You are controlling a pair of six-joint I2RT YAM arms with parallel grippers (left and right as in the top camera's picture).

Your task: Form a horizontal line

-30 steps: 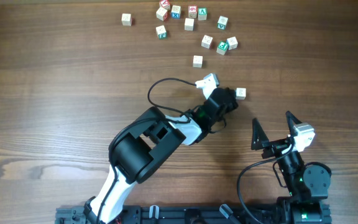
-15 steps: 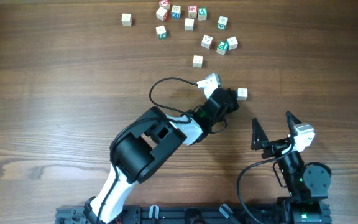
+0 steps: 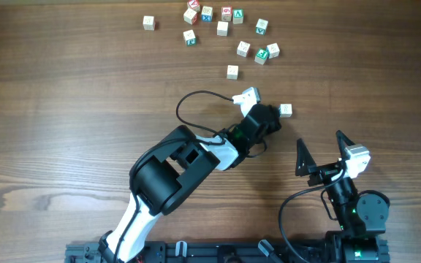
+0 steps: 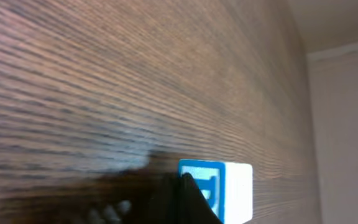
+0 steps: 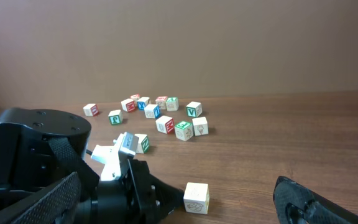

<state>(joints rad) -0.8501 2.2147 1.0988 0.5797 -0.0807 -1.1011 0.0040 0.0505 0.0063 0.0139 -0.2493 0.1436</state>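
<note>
Overhead view, with both wrist views. Your left arm [image 3: 174,172] reached from the lower centre of the frame up and to the right across the wooden table [image 3: 64,109]. Your left gripper [image 3: 272,117] sat just right of centre, against a lone cube [image 3: 285,109] at its right tip. In the left wrist view a dark finger [image 4: 185,193] touched that cube's blue-marked face at the bottom edge of the frame. The second finger was out of sight, so you could not tell whether the jaws were spread or pinching the cube. The white wrist camera [image 3: 245,95] and a black cable loop [image 3: 188,102] covered the table directly behind the gripper. Your right gripper [image 3: 320,150] rested at the lower right with its fingers spread wide, holding nothing, well apart from the lone cube. The cubes had not yet been set in a row. A loose group of cubes [image 3: 222,28] with red, green and blue marks lay scattered along the upper centre, none in a straight bar. One pale cube [image 3: 232,71] sat between that group and the left gripper. From the right wrist view, the bulk of the left arm filled the lower left and hid the table there.
</note>
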